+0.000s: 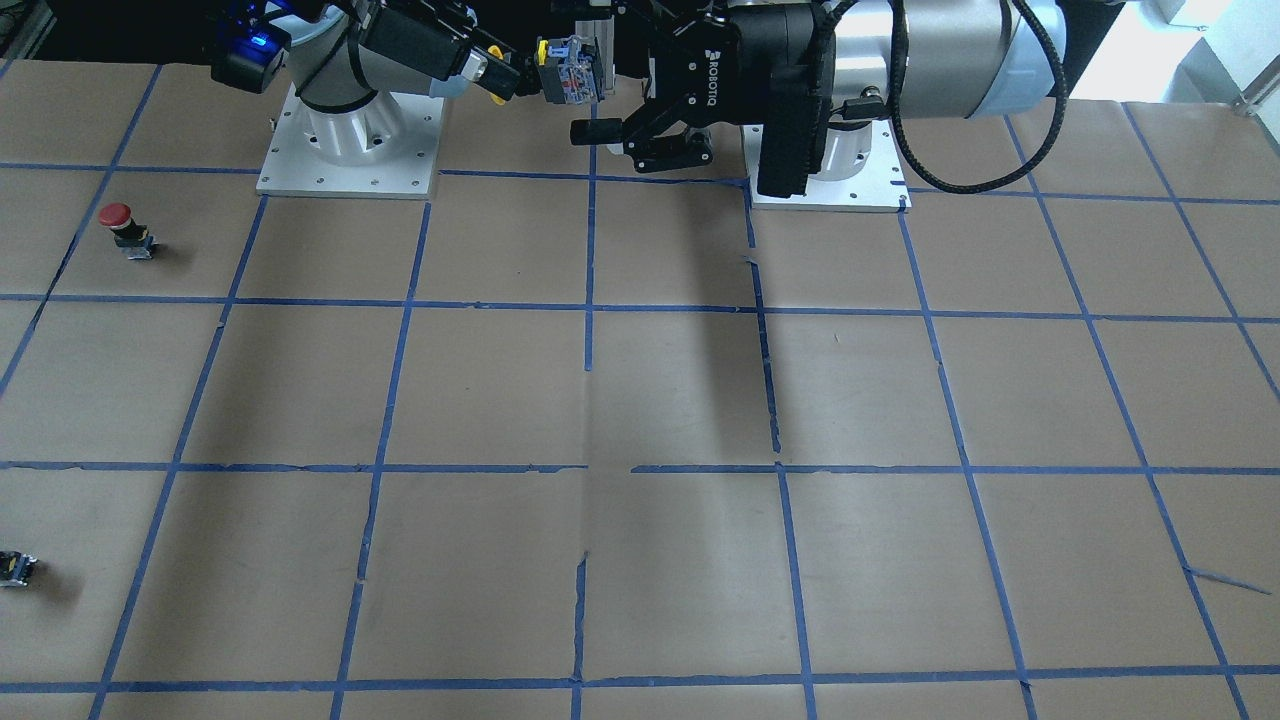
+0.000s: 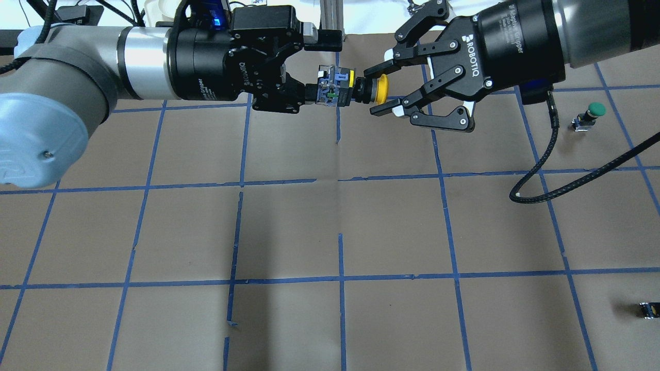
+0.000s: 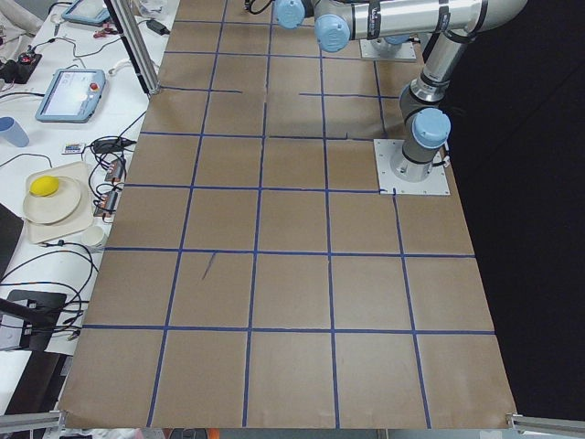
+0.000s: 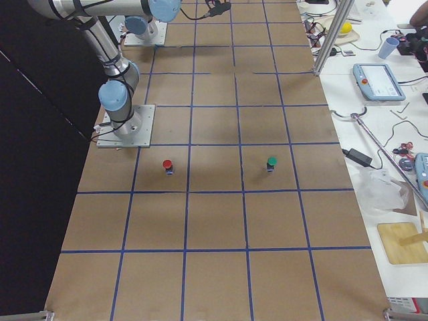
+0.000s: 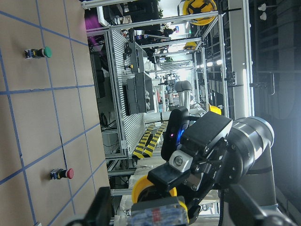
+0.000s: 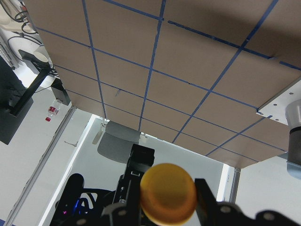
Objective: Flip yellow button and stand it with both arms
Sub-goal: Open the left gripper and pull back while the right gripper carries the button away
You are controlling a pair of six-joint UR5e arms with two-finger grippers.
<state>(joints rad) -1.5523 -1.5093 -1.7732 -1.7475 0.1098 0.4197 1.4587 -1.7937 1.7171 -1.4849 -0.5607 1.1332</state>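
The yellow button (image 2: 380, 89) hangs level in the air between both grippers, over the far middle of the table. Its yellow cap points to my right arm and its grey-blue block body (image 2: 330, 88) to my left. My right gripper (image 2: 375, 90) is shut on the cap end; its fingers flank the cap (image 6: 167, 193) in the right wrist view. My left gripper (image 2: 324, 67) is open, one finger well above the body and the other beside the body's end. In the left wrist view the body (image 5: 155, 214) sits between the spread fingers. The button also shows in the front view (image 1: 568, 70).
A red-capped button (image 1: 120, 225) and a green-capped button (image 2: 590, 114) stand on the table on my right side. The red-capped one stands nearer the robot's edge. A black cable (image 2: 541, 190) loops from my right arm. Both arm bases (image 1: 350, 150) sit at the robot's edge.
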